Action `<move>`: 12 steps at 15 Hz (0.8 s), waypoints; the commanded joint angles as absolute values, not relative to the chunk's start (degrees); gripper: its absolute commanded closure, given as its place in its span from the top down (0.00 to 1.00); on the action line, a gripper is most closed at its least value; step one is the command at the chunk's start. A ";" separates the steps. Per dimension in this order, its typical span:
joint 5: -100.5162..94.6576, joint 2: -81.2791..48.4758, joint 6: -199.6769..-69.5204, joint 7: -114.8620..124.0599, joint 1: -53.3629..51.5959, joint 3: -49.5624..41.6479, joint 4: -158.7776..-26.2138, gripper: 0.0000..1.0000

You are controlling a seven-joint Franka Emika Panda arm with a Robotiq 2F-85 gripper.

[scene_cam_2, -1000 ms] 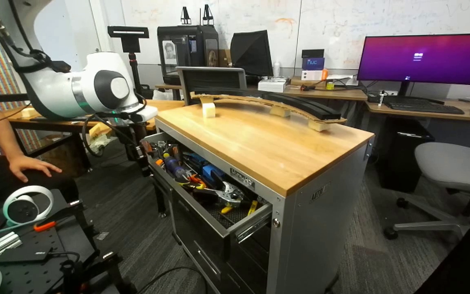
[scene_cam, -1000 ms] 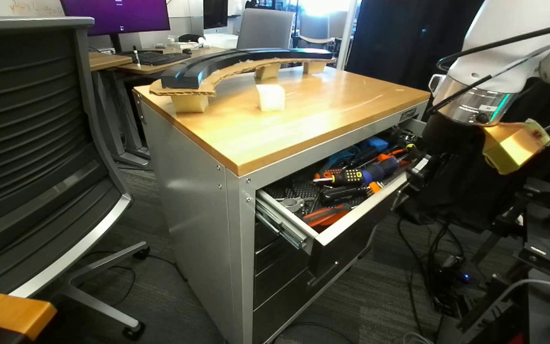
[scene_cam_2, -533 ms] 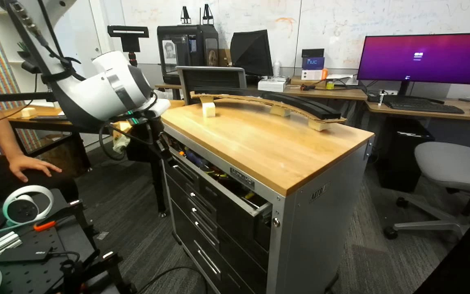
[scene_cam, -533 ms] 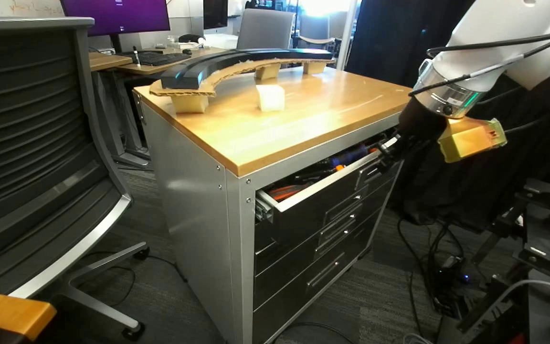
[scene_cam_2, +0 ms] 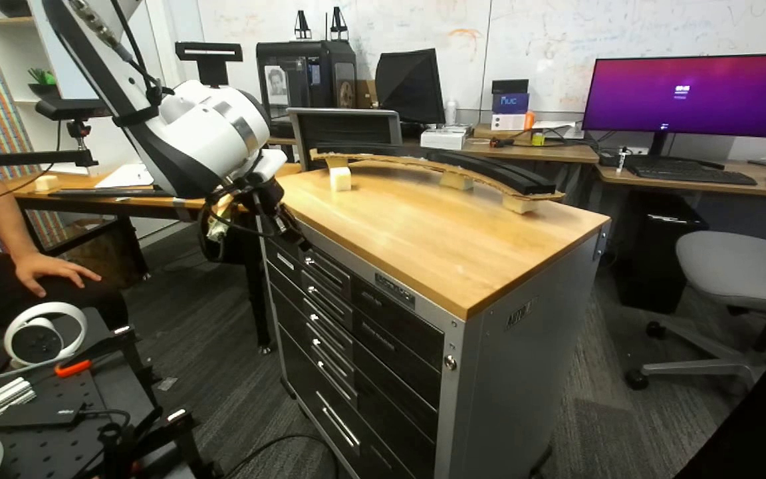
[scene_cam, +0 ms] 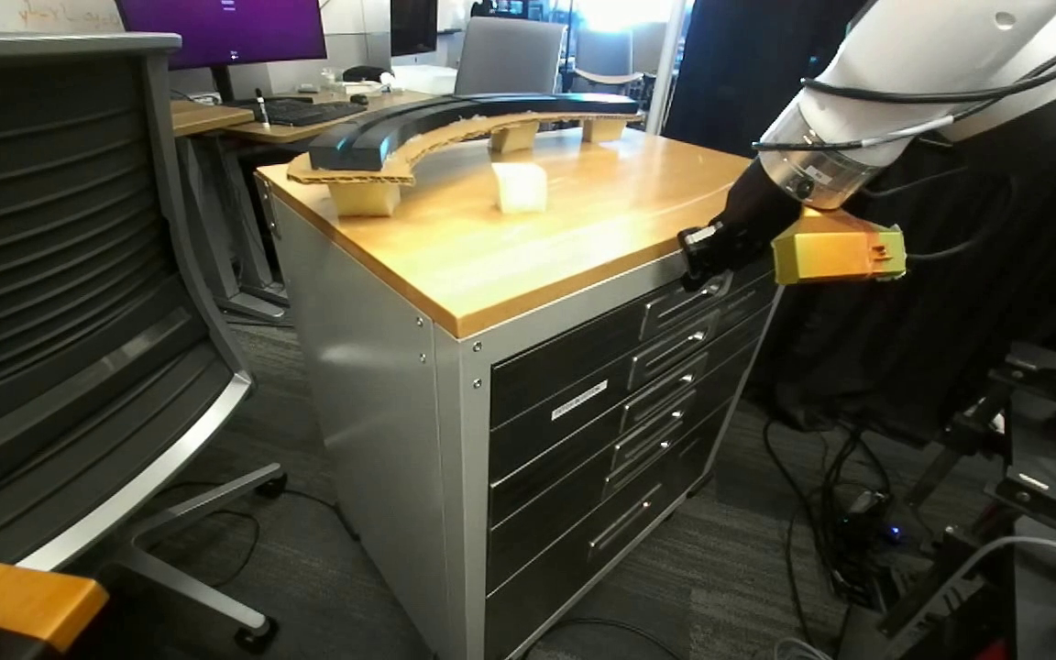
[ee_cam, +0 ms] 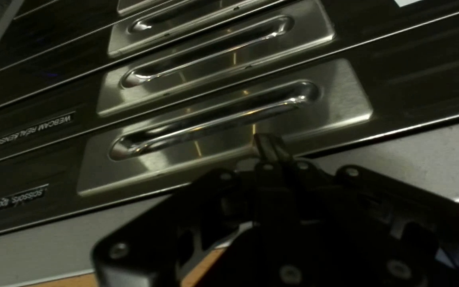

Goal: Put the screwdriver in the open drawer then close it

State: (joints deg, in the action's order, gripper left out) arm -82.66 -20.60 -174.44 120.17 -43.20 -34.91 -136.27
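Observation:
The screwdriver does not show in any view now. The top drawer [scene_cam: 574, 357] of the grey workbench cabinet is shut. Its dark front sits flush with the cabinet frame in both exterior views [scene_cam_2: 409, 326]. In the wrist view, the top drawer's silver handle plate [ee_cam: 221, 139] fills the middle, with the grey frame below it. My gripper [ee_cam: 273, 147] is shut with its fingertips together and nothing between them. The tips are at the upper edge of the top drawer's front, touching or nearly so. The gripper also shows in both exterior views [scene_cam: 695, 270] [scene_cam_2: 303, 243].
The wooden tabletop [scene_cam: 583, 238] is just above the gripper. It bears a black curved piece [scene_cam: 464, 119] on cardboard and foam blocks, and one loose foam block [scene_cam: 521, 188]. Shut lower drawers [scene_cam: 555, 495] lie below. A person's hand [scene_cam_2: 50, 269] rests nearby.
The top drawer has slid from wide open to shut, hiding the tools in it, including a yellow-and-black handle. My gripper has moved in toward the cabinet with it.

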 commanded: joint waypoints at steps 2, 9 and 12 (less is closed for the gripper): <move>-85.44 -18.49 -175.96 122.50 -42.57 -36.24 -138.16 0.27; -74.47 -7.49 -181.16 93.48 -35.38 -30.93 -152.79 0.79; -66.13 -6.74 -182.77 81.59 -30.56 -25.13 -158.91 1.00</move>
State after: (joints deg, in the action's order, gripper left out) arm -73.45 -9.91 -180.92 92.89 -35.39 -30.28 -152.66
